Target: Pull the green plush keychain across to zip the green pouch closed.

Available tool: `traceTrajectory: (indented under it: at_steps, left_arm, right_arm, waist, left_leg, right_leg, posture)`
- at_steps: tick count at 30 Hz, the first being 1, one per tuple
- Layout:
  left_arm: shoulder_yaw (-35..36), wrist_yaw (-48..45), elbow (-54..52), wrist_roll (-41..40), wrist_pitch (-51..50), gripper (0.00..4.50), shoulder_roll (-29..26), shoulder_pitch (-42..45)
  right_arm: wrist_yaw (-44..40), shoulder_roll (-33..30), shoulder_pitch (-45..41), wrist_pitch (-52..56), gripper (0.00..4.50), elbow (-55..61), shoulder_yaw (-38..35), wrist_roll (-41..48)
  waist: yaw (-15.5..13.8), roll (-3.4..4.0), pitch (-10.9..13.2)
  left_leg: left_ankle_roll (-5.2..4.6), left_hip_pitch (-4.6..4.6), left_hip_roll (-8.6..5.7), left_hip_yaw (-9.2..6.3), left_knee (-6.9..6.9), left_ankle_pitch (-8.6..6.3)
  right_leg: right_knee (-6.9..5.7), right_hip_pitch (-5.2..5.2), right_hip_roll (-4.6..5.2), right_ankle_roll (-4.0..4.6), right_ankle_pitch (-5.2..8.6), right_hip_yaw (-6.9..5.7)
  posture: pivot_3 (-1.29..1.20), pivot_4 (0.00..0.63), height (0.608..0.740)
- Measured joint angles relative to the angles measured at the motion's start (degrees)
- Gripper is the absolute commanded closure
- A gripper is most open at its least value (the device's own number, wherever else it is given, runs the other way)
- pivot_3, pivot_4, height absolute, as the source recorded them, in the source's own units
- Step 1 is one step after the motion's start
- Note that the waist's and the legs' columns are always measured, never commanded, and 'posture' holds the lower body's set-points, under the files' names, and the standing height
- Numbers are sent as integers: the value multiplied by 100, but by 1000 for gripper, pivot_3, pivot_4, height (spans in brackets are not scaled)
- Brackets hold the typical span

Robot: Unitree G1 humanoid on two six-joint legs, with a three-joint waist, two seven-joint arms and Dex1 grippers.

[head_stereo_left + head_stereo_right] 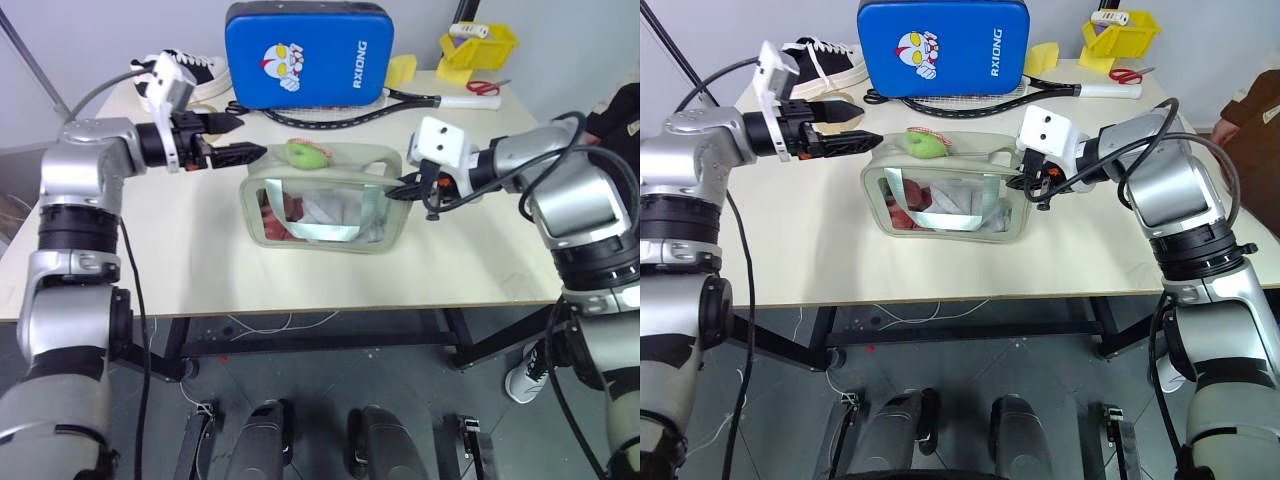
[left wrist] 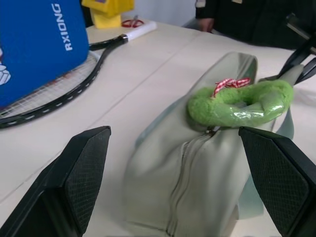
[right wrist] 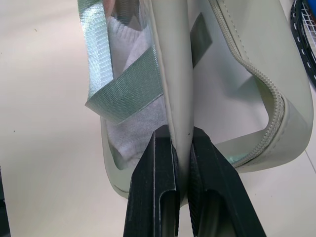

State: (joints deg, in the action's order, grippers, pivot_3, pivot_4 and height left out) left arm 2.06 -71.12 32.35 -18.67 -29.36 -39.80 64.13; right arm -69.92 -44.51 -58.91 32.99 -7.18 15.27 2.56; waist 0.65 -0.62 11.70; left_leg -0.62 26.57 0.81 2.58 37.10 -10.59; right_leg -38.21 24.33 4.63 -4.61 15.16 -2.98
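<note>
Currently: one green pouch (image 1: 322, 207) mid-table | one green plush keychain (image 1: 306, 153) on its top, left end | left gripper (image 1: 241, 138) spread wide, empty, just beside keychain | right gripper (image 3: 180, 148) clamped on pouch's right-end rim | one blue case (image 1: 308, 52) behind.

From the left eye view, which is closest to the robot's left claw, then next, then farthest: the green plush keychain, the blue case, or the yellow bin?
1. Green plush keychain, on the pouch top beside the left claw.
2. Blue case, standing behind.
3. Yellow bin, far back corner.
</note>
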Motion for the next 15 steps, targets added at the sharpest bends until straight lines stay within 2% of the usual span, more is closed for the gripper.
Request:
traceTrajectory:
  at_steps: [2, 6, 11, 13, 15]
  left_arm:
    - [-10, -382, -615, -254, -168, 76, -117, -420]
    - [-175, -499, -1120, -172, 81, 1886, -190, -1247]
    - [-190, -166, -1291, 125, 444, 4456, -167, -1355]
    - [-205, -59, -1287, 221, 576, 4456, -118, -1355]
    - [-216, 46, -1287, 296, 653, 4500, -93, -1355]
  right_arm:
    - [8, 23, 1, -1, 4500, -27, 0, 1]
    - [-4, 26, 2, -5, 4500, -40, 0, -2]
    - [-8, 13, 2, -5, 4500, -45, 0, -14]
    - [-16, 14, 2, -3, 4500, -45, 0, -15]
    - [-32, 12, 2, 23, 3696, -42, 0, -8]
  waist:
    - [12, 0, 0]
    - [8, 0, 0]
    - [-13, 0, 0]
    - [-12, 0, 0]
    - [-10, 0, 0]
  left_leg:
    - [0, -3, 1, 6, -3, 0]
    - [0, -6, 3, 5, -1, 0]
    - [-3, -8, 0, 6, 1, -2]
    - [-3, -7, 0, 6, 0, -2]
    - [-4, -7, 0, 7, 1, -2]
  right_leg:
    - [1, 1, 0, 0, 0, 7]
    - [-4, 0, -2, 1, 0, 8]
    - [-2, -5, 1, 1, 0, 8]
    - [-2, -4, 1, 0, 0, 8]
    - [-2, -4, 1, 0, 0, 9]
  posture:
    - [0, 150, 740]
    - [0, 150, 740]
    - [0, 150, 740]
    - [0, 150, 740]
    - [0, 150, 740]
